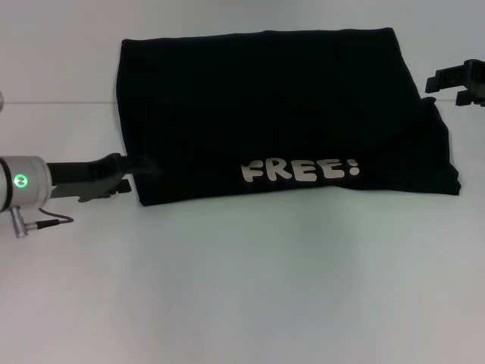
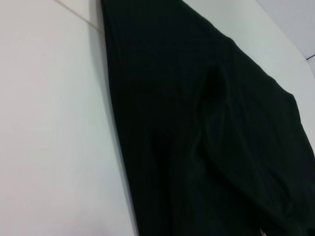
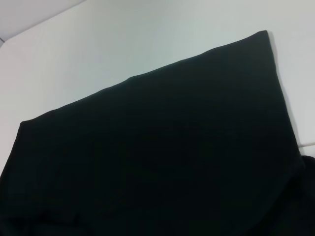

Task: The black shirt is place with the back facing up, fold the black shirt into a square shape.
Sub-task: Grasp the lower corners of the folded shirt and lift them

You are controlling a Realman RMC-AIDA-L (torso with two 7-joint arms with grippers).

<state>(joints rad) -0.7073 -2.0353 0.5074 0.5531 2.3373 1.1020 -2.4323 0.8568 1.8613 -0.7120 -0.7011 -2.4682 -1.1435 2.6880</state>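
So there's one black shirt on the white table, already folded down into a wide rectangle, with the white "FREE!" print showing along the near edge. It sits toward the far side of the table, roughly centred between the two arms. The left gripper is low at the shirt's near left corner, tips right at the cloth edge. It's open and hasn't pinched anything, though black fingers against black fabric blur together there, and its wrist camera only shows cloth and table. The right gripper hangs just off the shirt's far right edge, apart from the cloth, with its fingers looking spread and nothing between them. My read is that the folding is mostly done but the shape is still wider than it is deep, so one more fold across the width looks due. That would call for getting a proper grip on one short side and carrying it over to the other, keeping the layers stacked. Count: one shirt, two grippers, one table.
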